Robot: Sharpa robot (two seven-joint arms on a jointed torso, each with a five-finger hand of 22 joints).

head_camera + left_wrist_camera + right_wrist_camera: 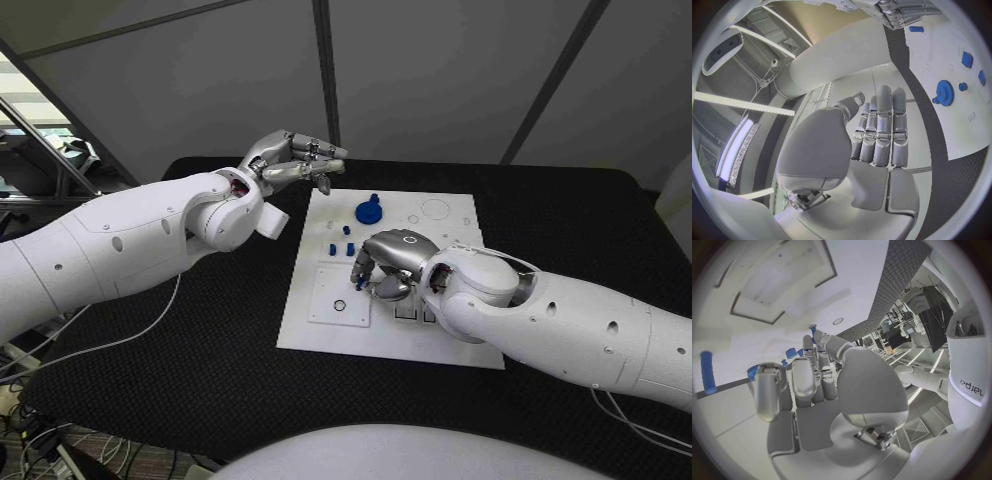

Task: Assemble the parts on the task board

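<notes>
1. Even, cool light is falling from above in the head view, and the task board is showing bright against the dark tabletop.
2. Soft shadows are lying under the right hand on the board, with no hard edges.
3. Glare is sliding over the silver fingers of the left hand and over the white arm shells.
4. Both wrist views are bending straight edges into curves, and a dark ring is framing each circle.
5. In the left wrist view, long ceiling lamps are burning out to white.
6. In the right wrist view, the nearest fingertips are looking sharp and clear.
</notes>
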